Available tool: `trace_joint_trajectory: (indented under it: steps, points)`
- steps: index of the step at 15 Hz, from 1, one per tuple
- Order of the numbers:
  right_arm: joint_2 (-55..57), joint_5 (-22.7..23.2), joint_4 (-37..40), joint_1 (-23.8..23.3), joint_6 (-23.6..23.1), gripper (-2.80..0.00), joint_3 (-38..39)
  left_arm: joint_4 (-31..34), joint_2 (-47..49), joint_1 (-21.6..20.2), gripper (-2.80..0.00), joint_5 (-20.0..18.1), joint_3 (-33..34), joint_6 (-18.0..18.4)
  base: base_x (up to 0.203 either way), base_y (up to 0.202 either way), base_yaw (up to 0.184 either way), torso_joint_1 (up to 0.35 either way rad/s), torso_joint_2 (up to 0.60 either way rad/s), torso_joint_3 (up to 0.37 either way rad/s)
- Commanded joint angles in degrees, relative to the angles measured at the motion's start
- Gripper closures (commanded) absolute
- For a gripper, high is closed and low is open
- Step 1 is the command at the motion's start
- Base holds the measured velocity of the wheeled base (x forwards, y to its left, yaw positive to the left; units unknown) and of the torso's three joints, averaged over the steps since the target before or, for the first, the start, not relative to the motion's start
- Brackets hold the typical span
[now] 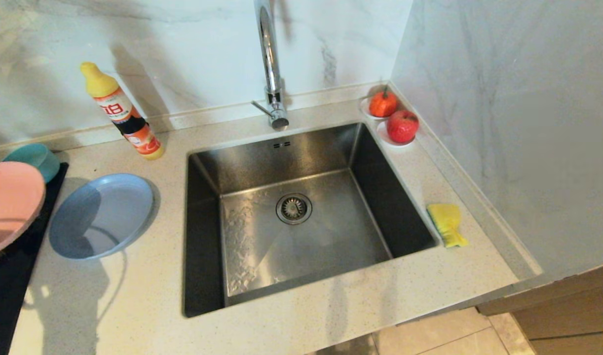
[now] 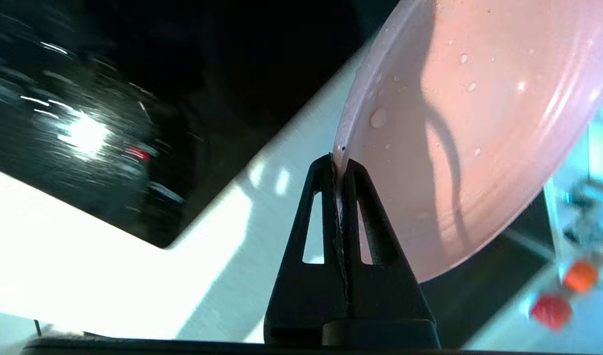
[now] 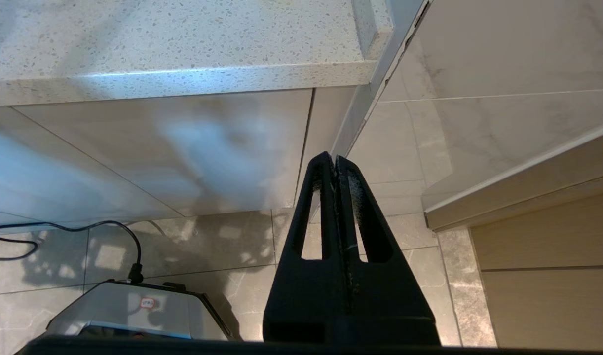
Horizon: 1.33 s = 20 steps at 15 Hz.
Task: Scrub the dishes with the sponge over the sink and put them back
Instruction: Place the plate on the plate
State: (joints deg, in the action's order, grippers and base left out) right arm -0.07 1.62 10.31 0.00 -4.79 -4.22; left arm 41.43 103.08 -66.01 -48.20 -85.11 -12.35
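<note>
The left gripper is pinched shut on the rim of the pink plate, which hangs from it tilted, with water drops on its inner face. In the head view that pink plate shows at the far left edge, raised over the black hob and partly covering the view of it; the left gripper itself is out of that picture. The right gripper hangs parked in front of the counter edge, pointing at the floor tiles, its fingers pressed together on nothing.

Just beside the pink plate, the pale blue plate lies flat on the counter between the hob and the sink. The sink has nothing in it but its round drain. On the counter at the sink's right rim lies the yellow sponge, untouched. Behind the pink plate, the teal bowl sits at the hob's far corner. Further back stand the soap bottle, the tap and, in the far right corner, two small saucers with red fruit.

Judging by the wet plate held over the left side and the sponge lying at rest, the step in hand looks like putting the pink plate back, though it could equally be the lift-off towards the sink. If it is being returned, the next move calls for levelling the plate and lowering it to rest before opening the fingers, clear of the bowl.
</note>
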Motion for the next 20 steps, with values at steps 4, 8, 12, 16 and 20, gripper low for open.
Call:
trace_joint_trajectory:
  steps: [4, 8, 12, 16, 20]
  points:
    - [0.07, 0.05, 0.06, 0.0, -0.04, 0.0, 0.0, 0.49, -0.77, 9.27, 0.0, 0.16, 0.54, -2.31, 0.0, 0.0, 0.0, 0.0, 0.0, 0.0]
    - [0.07, 0.05, 0.06, 0.0, -0.04, 0.0, 0.0, -0.23, -0.23, 16.49, 0.0, 1.45, -0.11, -4.9, 0.0, 0.0, 0.0, 0.0, 0.0, 0.0]
    - [0.07, 0.05, 0.06, 0.0, -0.04, 0.0, 0.0, -7.8, 3.23, 23.69, 0.0, 9.26, 0.45, -11.25, 0.0, 0.0, 0.0, 0.0, 0.0, 0.0]
    - [0.07, 0.05, 0.06, 0.0, -0.04, 0.0, 0.0, -11.97, 5.68, 25.49, 0.0, 11.67, -0.31, -13.82, 0.0, 0.0, 0.0, 0.0, 0.0, 0.0]
    - [0.07, 0.05, 0.06, 0.0, -0.04, 0.0, 0.0, -13.56, 7.75, 26.7, 0.0, 12.26, -0.07, -14.73, 0.0, 0.0, 0.0, 0.0, 0.0, 0.0]
